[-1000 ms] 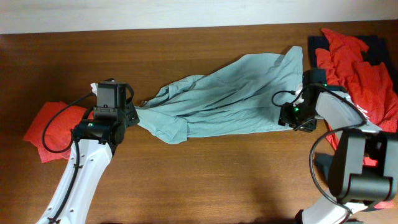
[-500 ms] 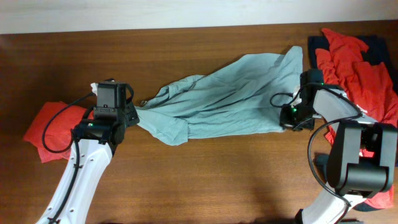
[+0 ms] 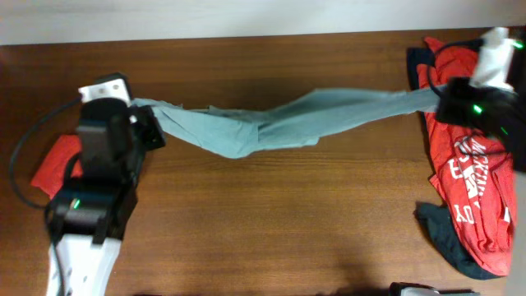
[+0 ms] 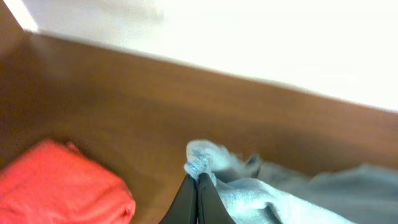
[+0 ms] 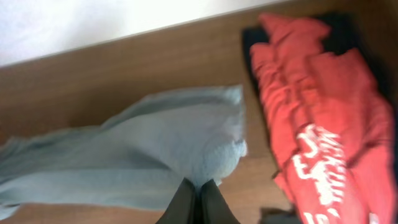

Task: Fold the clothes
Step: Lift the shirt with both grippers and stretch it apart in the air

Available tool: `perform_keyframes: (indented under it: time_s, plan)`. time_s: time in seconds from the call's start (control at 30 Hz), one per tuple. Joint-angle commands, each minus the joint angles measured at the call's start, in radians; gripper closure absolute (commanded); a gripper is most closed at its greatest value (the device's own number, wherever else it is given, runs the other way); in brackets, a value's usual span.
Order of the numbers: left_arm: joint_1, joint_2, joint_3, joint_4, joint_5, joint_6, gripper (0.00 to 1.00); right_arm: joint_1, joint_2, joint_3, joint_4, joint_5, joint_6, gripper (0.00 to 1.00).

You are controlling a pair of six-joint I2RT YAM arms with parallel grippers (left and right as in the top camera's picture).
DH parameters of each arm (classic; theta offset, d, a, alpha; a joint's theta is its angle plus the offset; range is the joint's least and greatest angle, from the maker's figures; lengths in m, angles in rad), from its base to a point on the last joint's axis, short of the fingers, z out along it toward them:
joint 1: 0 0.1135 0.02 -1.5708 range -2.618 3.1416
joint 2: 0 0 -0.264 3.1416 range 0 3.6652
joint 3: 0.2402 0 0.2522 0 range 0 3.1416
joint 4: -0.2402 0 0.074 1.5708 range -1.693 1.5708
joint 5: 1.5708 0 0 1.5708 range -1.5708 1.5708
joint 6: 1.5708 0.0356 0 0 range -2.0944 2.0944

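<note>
A dark, reddish-brown wooden table (image 3: 288, 230) with visible grain fills the overhead view. Its far edge meets a pale cream wall (image 3: 246, 16), which looks bright and washed out in both wrist views.

At the left edge we see a folded red garment (image 3: 51, 171) lying flat on the wood, partly under the left arm. Just to its right, the left gripper (image 4: 198, 182) has its two dark fingers pressed together on a bunched corner of the pale grey-blue T-shirt (image 3: 279, 127).

The T-shirt runs across the table as a long, narrow, creased band. It starts at that corner near the far left, widens slightly in the middle, and ends at the far right. We cannot tell whether its middle touches the wood.

At the right end, the right gripper (image 5: 199, 190) is pinched closed on the T-shirt's other edge, and the cloth fans away from the fingers.

Beside and below that gripper, a red shirt with white lettering (image 3: 468, 181) lies crumpled along the table's right side. It lies on top of a dark navy garment (image 3: 437, 234), which shows at its near and far ends.
</note>
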Motion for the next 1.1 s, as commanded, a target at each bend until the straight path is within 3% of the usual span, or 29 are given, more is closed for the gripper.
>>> perform_keyframes:
  time_s: [0.0,0.3,0.57,0.8,1.0,1.07]
  plan:
    - [0.029,-0.108,0.057,-0.005,-0.053,0.035,0.99,-0.003,-0.031,0.066,-0.029,0.144,0.002,0.96]
    - [0.106,-0.309,0.127,-0.005,-0.066,0.034,0.99,-0.127,-0.143,0.136,-0.042,0.192,0.058,0.96]
    - [0.106,-0.312,0.161,-0.001,0.011,0.024,0.99,-0.127,-0.116,0.137,-0.038,0.156,0.057,0.96]
    - [0.106,-0.033,0.161,0.038,0.015,0.025,1.0,-0.124,0.158,0.137,-0.03,0.017,0.015,0.96]
    - [0.106,0.352,0.186,0.313,0.14,0.106,1.0,-0.124,0.414,0.137,0.13,-0.121,-0.019,0.96]
    - [0.106,0.444,0.261,0.316,0.143,0.115,1.0,-0.124,0.438,0.144,0.188,-0.183,-0.017,0.96]
